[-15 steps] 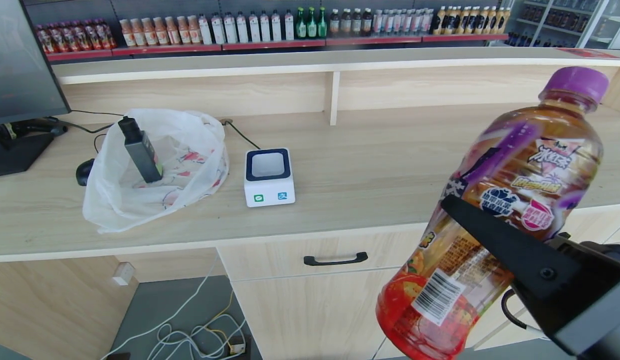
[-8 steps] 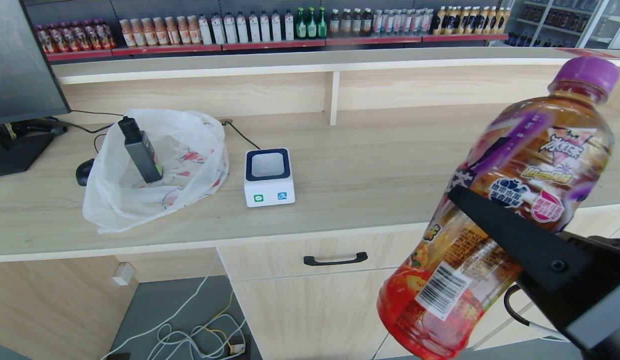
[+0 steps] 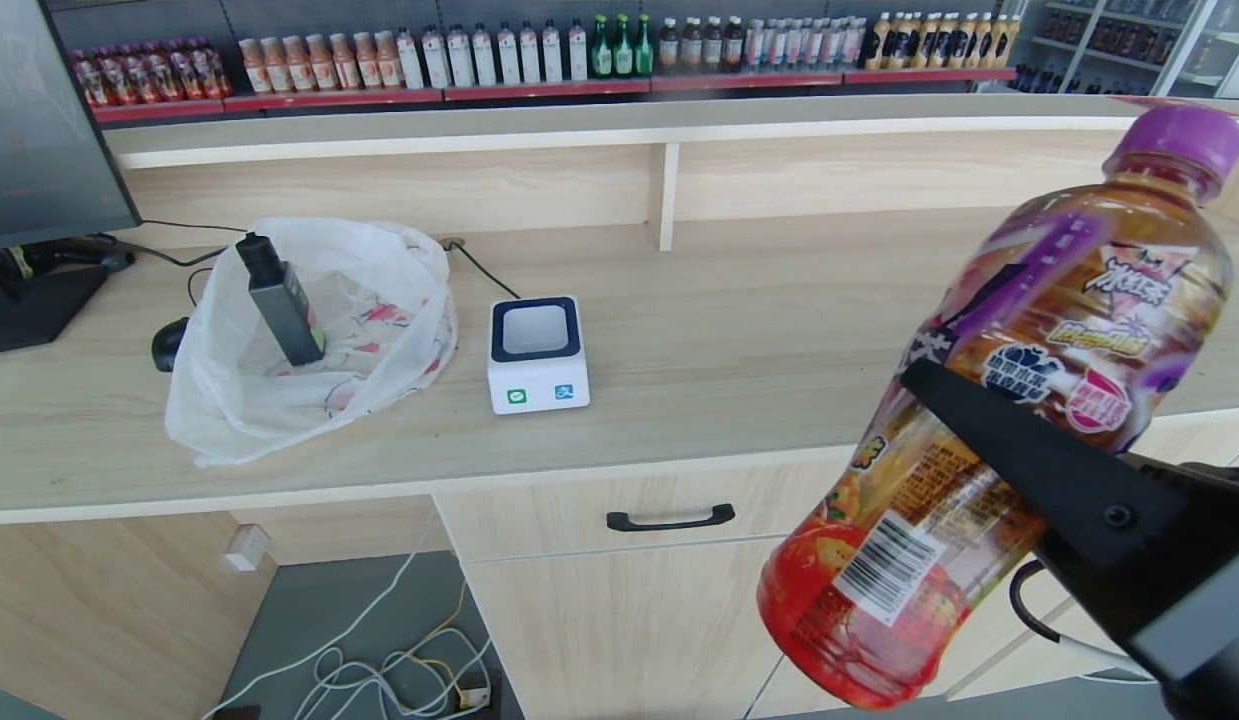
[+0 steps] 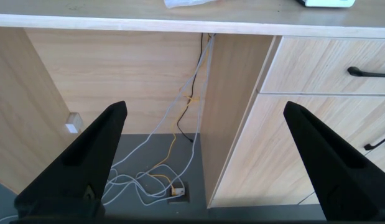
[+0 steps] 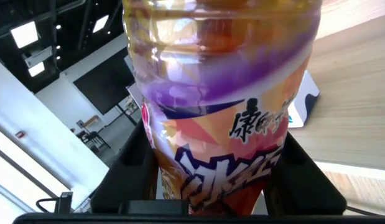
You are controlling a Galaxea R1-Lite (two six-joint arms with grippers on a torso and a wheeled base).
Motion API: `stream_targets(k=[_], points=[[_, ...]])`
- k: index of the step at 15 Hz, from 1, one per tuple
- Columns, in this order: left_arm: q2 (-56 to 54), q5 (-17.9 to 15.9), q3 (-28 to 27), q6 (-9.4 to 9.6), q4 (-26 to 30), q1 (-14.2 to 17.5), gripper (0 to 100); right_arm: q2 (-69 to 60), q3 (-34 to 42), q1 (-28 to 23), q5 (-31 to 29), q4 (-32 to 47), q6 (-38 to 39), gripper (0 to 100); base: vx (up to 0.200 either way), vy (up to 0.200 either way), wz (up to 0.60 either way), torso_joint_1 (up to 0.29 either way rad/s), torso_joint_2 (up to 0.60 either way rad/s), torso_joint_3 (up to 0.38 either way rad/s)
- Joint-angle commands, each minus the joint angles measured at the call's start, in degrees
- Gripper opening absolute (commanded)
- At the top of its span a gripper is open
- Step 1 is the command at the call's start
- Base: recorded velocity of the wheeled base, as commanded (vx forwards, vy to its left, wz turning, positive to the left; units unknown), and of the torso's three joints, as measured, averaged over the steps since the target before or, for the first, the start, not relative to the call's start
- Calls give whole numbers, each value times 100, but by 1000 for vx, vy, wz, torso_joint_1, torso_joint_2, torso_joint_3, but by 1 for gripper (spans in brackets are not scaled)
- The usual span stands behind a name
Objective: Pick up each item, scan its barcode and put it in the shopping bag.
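Holding the bottle, barcode not yet scanned
Right gripper clamps the tilted bottle at four o'clock; left gripper hangs spread wide. Best swing it toward nine o'clock, barcode turned down over the scanner.

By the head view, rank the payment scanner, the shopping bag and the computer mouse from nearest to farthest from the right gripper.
1. Payment scanner, mid-counter, nearest.
2. Shopping bag, left of the scanner.
3. Computer mouse, beyond the bag's left edge, farthest.
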Motion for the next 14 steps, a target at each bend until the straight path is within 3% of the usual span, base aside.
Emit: stream_targets(k=[1,7,10,14], points=[[-2,-1,0,2,-1,-1,100,42,-13,-14,1,-1,-12,0,0,0,0,0,0,0],[-2,-1,0,20,-1,-9,100,296,-198,-5,18,8,-136,0,0,0,0,0,0,0],[-2,-1,0,11,-1,-9,100,428,-154,-31,-34,201,-918,0,0,0,0,0,0,0],[-2,-1,0,11,-1,-9,100,630,-171,-576,-34,368,-2429,0,0,0,0,0,0,0]])
